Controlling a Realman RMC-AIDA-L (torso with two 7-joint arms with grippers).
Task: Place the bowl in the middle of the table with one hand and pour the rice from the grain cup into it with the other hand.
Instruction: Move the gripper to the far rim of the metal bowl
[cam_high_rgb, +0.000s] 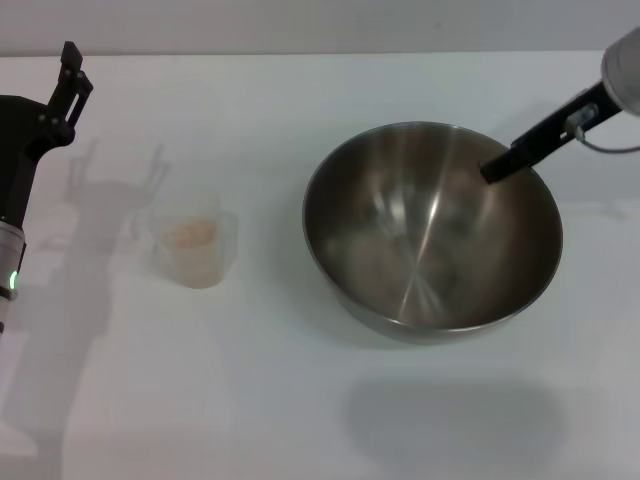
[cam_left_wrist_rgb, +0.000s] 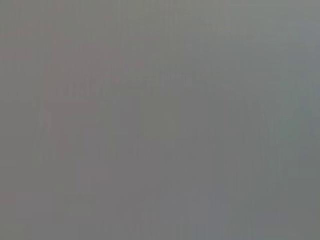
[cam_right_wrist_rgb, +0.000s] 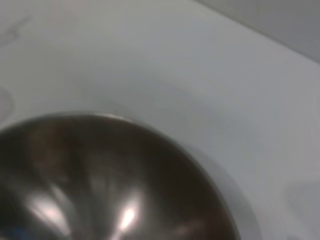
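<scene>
Two arms, black and pale grey

The left arm (cam_high_rgb: 25, 170) is matte black, with a blocky angular housing narrowing to a slim black gripper (cam_high_rgb: 72, 72); low on its body a silver-white band carries a small green light. The right arm (cam_high_rgb: 625, 65) shows a rounded light-grey shell, from which a thin black gripper (cam_high_rgb: 530, 145) extends, with a small metallic fitting and a thin grey cable beside it.

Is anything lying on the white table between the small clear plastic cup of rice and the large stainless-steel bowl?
No. In the head view, only bare white table separates the small clear plastic cup from the large stainless-steel bowl.
</scene>
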